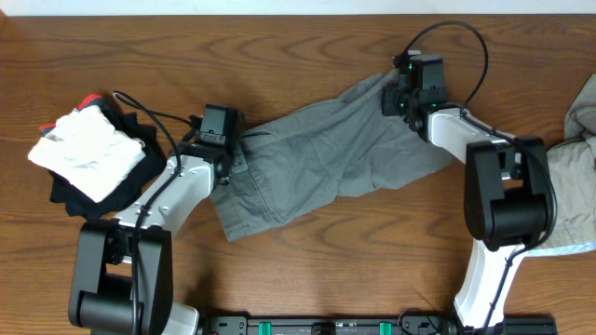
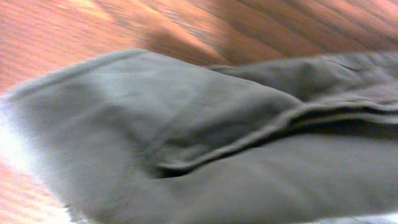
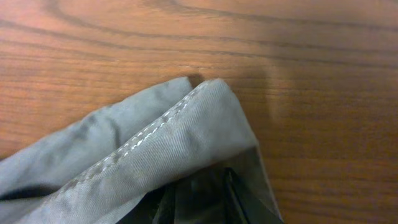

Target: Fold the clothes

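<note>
The clothes in play are mid-grey shorts (image 1: 326,158), lying spread and wrinkled across the middle of the table. My left gripper (image 1: 227,158) rests at their left end. The left wrist view is filled with blurred grey cloth and a seam (image 2: 249,134), and no fingers show there. My right gripper (image 1: 400,91) sits at the shorts' far right corner. In the right wrist view a stitched hem corner (image 3: 180,137) drapes over my right gripper (image 3: 199,202). Its dark fingers (image 3: 231,193) stand slightly apart, with their tips hidden under the cloth.
A pile with a white garment (image 1: 88,149) on top of black cloth (image 1: 93,200) lies at the left. A pale beige garment (image 1: 577,167) lies at the right edge. Bare wood shows along the table's far side (image 1: 279,46).
</note>
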Motion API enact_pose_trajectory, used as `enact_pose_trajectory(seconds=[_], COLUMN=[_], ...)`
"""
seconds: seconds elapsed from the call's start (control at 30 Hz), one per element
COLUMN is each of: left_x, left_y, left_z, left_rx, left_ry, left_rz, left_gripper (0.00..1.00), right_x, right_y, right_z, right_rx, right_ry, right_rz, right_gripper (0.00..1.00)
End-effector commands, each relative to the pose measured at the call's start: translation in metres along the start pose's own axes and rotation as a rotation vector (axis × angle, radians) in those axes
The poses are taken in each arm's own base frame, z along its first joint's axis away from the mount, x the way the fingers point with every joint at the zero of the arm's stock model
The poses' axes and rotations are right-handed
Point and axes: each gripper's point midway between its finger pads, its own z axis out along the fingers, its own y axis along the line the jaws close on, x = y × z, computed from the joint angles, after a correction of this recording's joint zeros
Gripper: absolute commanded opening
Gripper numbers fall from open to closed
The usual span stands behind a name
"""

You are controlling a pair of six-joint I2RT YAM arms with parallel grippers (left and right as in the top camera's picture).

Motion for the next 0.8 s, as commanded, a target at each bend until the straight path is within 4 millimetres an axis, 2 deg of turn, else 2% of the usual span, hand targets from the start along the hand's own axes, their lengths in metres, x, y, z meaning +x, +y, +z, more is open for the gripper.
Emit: enact_pose_trajectory(seconds=[0.0,0.03,0.07,0.1,0.17,0.27,0.4,0.47,0.57,0.67,0.73,0.77], left_x=[-0.012,-0.016,-0.02,-0.025,-0.035,-0.047,-0.049,-0.042,-0.017,0.007,0.022,0.029], left_y=[0.028,0.029,0.028,0.027,0.021,0.015,0.014,0.017,0.03,0.039,0.038,0.039], left_z=[0.002,0.002,0.002,0.002,0.002,0.0,0.0,0.001,0.003,0.002,0.001,0.0], left_rx=[-0.126,-0.127,-0.121,-0.11,-0.084,-0.052,-0.047,-0.066,-0.123,-0.16,-0.151,-0.15], left_ry=[-0.068,-0.082,-0.099,-0.115,-0.155,-0.202,-0.21,-0.181,-0.082,0.02,0.087,0.117], left_rz=[-0.135,-0.152,-0.162,-0.169,-0.181,-0.194,-0.189,-0.169,-0.143,-0.12,-0.112,-0.109], left_gripper=[0.24,0.27,0.3,0.32,0.35,0.42,0.45,0.46,0.46,0.46,0.46,0.46], right_x=[-0.002,-0.002,-0.003,-0.003,-0.002,-0.001,0.001,0.003,0.002,-0.001,0.009,0.022], right_y=[-0.008,-0.008,-0.008,-0.006,0.002,0.016,0.02,0.021,0.027,0.029,0.029,0.027], right_z=[0.005,0.004,0.004,0.004,0.004,0.003,0.003,0.002,-0.006,-0.017,-0.02,-0.021], right_rx=[0.033,0.033,0.031,0.025,-0.026,-0.105,-0.127,-0.133,-0.167,-0.169,-0.164,-0.158], right_ry=[-0.013,-0.015,-0.018,-0.018,-0.007,0.007,0.016,0.027,0.04,0.047,0.092,0.144], right_rz=[0.102,0.102,0.102,0.101,0.101,0.099,0.097,0.084,0.046,-0.002,-0.021,-0.029], right_gripper=[0.26,0.28,0.34,0.44,0.47,0.58,0.62,0.63,0.66,0.61,0.59,0.59])
